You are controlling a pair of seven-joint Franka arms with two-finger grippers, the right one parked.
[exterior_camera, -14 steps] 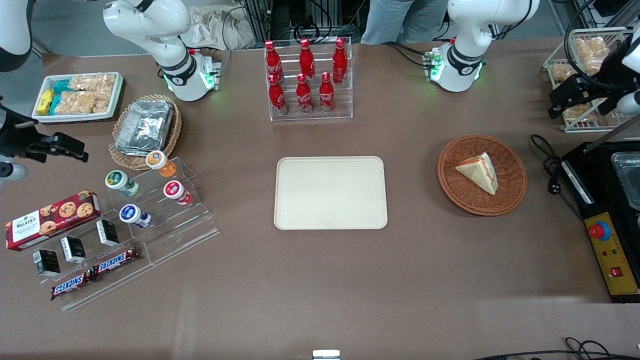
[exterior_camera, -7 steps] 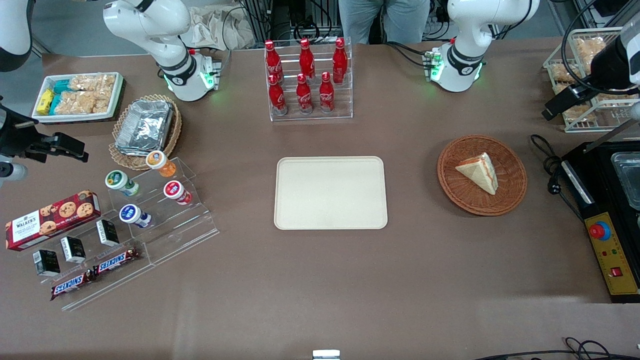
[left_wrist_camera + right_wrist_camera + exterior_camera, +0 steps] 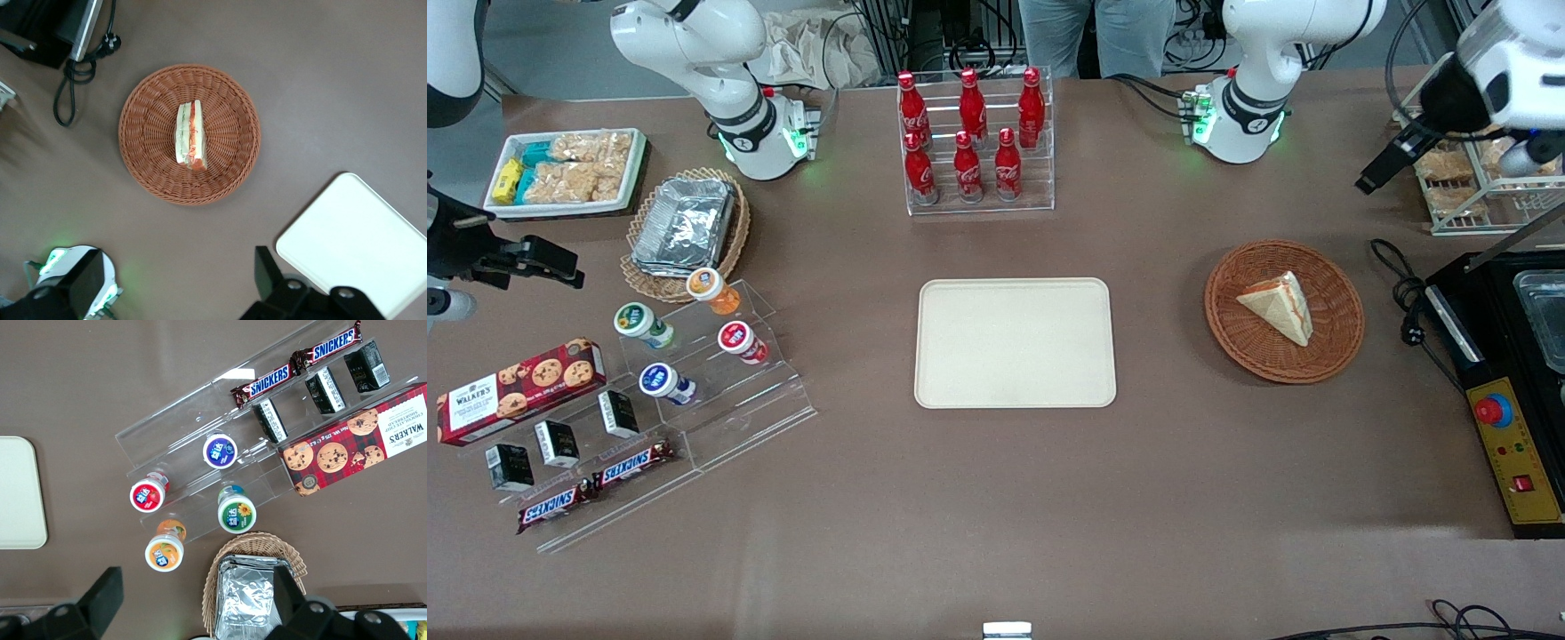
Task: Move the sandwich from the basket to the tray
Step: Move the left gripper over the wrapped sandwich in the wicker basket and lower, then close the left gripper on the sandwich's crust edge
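My gripper hangs high above the tabletop, farther from the front camera than the basket; its fingers are open. The sandwich lies in the basket, the tray beside it. Pinching soft bread too hard could crush 1 corner.

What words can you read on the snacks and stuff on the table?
"SNICKERS": on both chocolate bars.
"WALKER'S": on the red cookie box; its smaller print is too small to read.
Red bottles: white script, too blurred to read.
Small cups and black packets: print too small to read.
The end effector hangs above the table near the wire rack; the sandwich has no words.
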